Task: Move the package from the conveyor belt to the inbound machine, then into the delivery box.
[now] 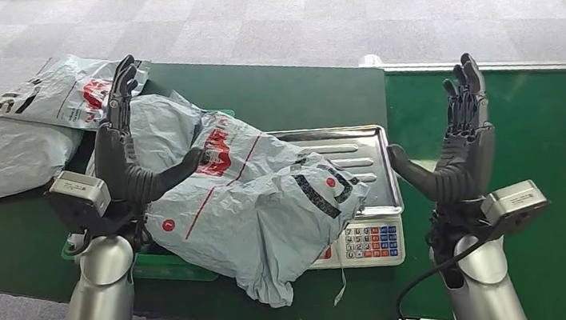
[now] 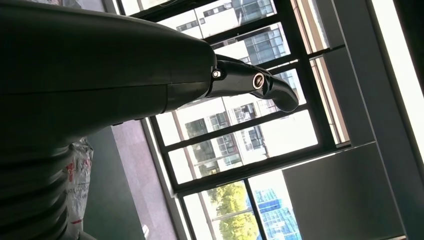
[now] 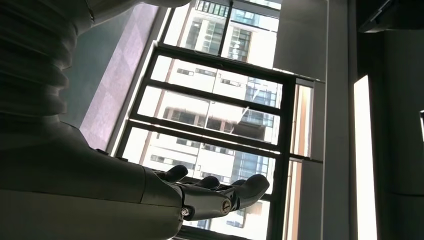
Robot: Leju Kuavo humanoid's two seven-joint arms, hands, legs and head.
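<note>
Both hands stand raised, palms turned inward and fingers pointing up, with the grey package between them. It is a crumpled poly mailer draped across the steel pan of the weighing scale, which I take to be the inbound machine, with its far end spilling over the green crate beside it. The package's long axis runs diagonally, from the far left by the left hand down to the near edge in front of the scale's keypad. The left hand is open and holds nothing; its thumb reaches toward the bag's upper end and appears to touch or nearly touch it, though contact cannot be confirmed. The right hand is likewise open and empty, well apart from the package, across the bare part of the scale pan and above the green conveyor belt. The left hand is therefore the nearer one, and a grasp from that side would meet the bag at one end rather than its middle. Printing on the package consists of red blocks and lines, a red dot and a dark striped band, none of it legible. Two more mailers with similar red markings lie at the far left of the table; their text is also too small to read.
</note>
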